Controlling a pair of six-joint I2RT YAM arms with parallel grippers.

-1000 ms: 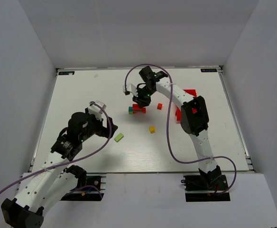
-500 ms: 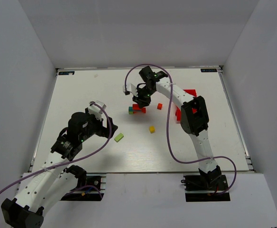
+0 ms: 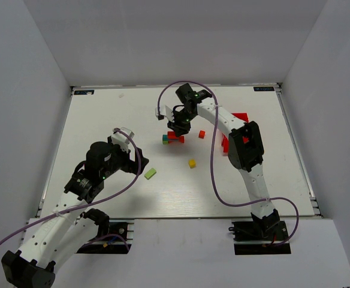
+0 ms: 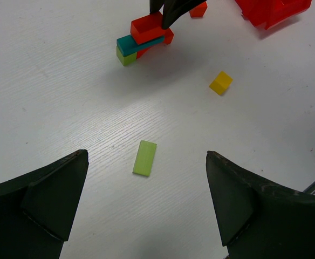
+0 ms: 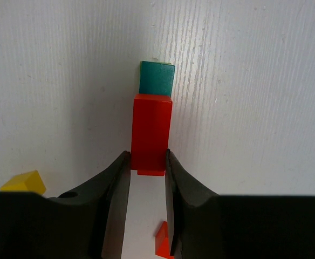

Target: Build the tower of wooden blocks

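Observation:
The wood block tower (image 3: 171, 138) stands at mid-table: a lime green cube (image 4: 126, 55) at the bottom, a teal bar (image 4: 138, 44) on it, and a red bar (image 4: 146, 28) on top. My right gripper (image 3: 176, 128) is shut on the red bar (image 5: 152, 132), which lies over the teal bar (image 5: 157, 78). My left gripper (image 3: 130, 157) is open and empty above the table. A loose lime green bar (image 4: 145, 158) lies flat ahead between its fingers. A yellow cube (image 4: 221, 82) and an orange cube (image 3: 202, 134) lie loose.
A red plastic bin (image 3: 241, 117) sits right of the tower, partly behind the right arm. A small red block (image 5: 162, 245) lies below the right fingers. The yellow cube (image 5: 24, 182) shows at the left in the right wrist view.

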